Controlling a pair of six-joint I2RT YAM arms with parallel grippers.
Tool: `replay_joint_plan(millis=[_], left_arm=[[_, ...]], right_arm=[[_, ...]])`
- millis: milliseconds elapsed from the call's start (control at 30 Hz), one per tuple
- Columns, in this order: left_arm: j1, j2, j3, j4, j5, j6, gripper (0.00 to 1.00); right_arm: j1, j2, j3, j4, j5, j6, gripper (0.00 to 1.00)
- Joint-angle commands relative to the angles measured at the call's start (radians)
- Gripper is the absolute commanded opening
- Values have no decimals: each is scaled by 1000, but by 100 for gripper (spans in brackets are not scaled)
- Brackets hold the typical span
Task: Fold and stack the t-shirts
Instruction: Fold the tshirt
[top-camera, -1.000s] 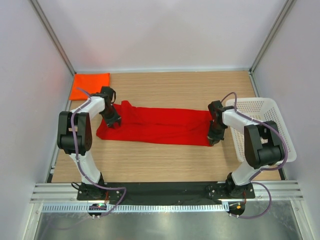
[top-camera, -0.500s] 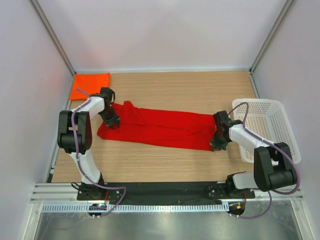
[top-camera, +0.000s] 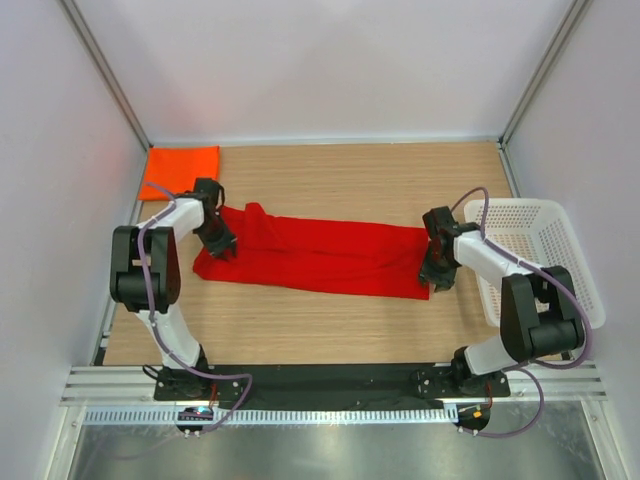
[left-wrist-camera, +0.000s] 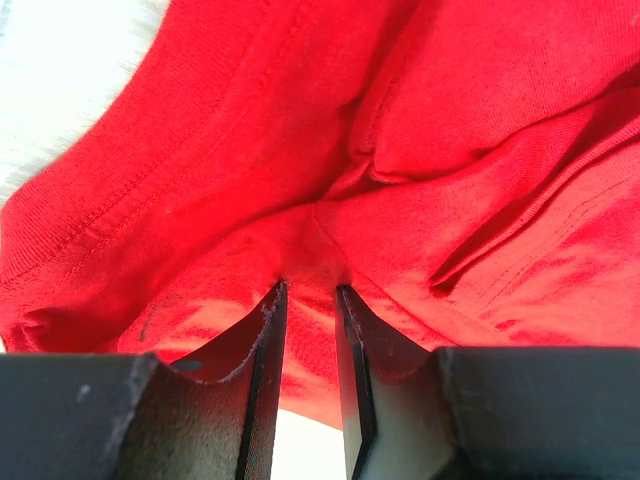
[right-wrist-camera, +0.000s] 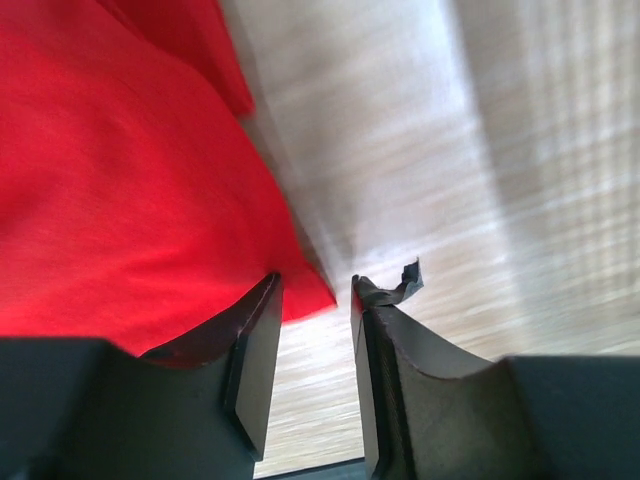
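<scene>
The red t-shirt (top-camera: 320, 255) lies stretched out in a long band across the middle of the table. My left gripper (top-camera: 222, 245) is at its left end. In the left wrist view its jaws (left-wrist-camera: 310, 287) stand close together with the red cloth (left-wrist-camera: 400, 130) lying loose beneath them. My right gripper (top-camera: 437, 278) is at the shirt's right end. In the right wrist view its jaws (right-wrist-camera: 315, 280) stand a little apart, with only the corner of the red cloth (right-wrist-camera: 120, 200) lying between the tips. The orange t-shirt (top-camera: 180, 168) lies folded at the far left corner.
A white mesh basket (top-camera: 530, 205) stands at the right edge, just beyond my right arm. Grey walls close in the table on the left, back and right. Bare wood (top-camera: 330, 320) runs between the shirt and the arm bases.
My right gripper swung toward the near edge, dragging the shirt's right corner nearer, then came back a little. The basket shifted slightly. My left gripper barely moved.
</scene>
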Motion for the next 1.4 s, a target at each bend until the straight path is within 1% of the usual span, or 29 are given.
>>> replay_joint_plan(millis=[0, 133, 233, 300, 333, 433, 567, 667, 867, 967, 1133, 1200, 1267, 1300, 1367], left_arm=[[74, -20, -77, -1, -29, -8, 28], [122, -78, -134, 19, -31, -25, 28], [127, -123, -146, 19, -7, -25, 28], [127, -146, -141, 22, 7, -24, 32], [125, -176, -140, 32, 48, -21, 35], [119, -222, -112, 30, 64, -11, 39], [115, -259, -76, 26, 92, -11, 40], [113, -233, -62, 44, 135, -14, 40], [112, -95, -43, 68, 198, -33, 37], [115, -61, -40, 70, 193, -31, 34], [115, -23, -52, 67, 162, -22, 32], [113, -15, -65, 67, 149, -22, 32], [116, -8, -69, 67, 133, -21, 31], [116, 0, -74, 67, 135, -21, 31], [119, 5, -77, 65, 129, -21, 31]], right_arm=[[13, 26, 146, 1, 39, -102, 43], [19, 130, 257, -14, 33, -106, 45], [19, 207, 324, -16, 13, -106, 45], [20, 257, 369, -22, -5, -113, 44], [19, 271, 381, -28, -13, -119, 43], [20, 297, 418, -50, -61, -135, 41], [34, 271, 400, -54, -67, -126, 44], [45, 255, 367, -41, -67, -106, 45], [54, 255, 314, -4, -88, -84, 43], [56, 256, 269, 18, -90, -73, 38], [54, 230, 229, 32, -65, -56, 25], [54, 210, 228, 27, -47, -52, 21], [54, 202, 228, 22, -33, -53, 8], [54, 201, 228, 15, -16, -53, 3], [51, 201, 235, -4, 7, -53, 1]])
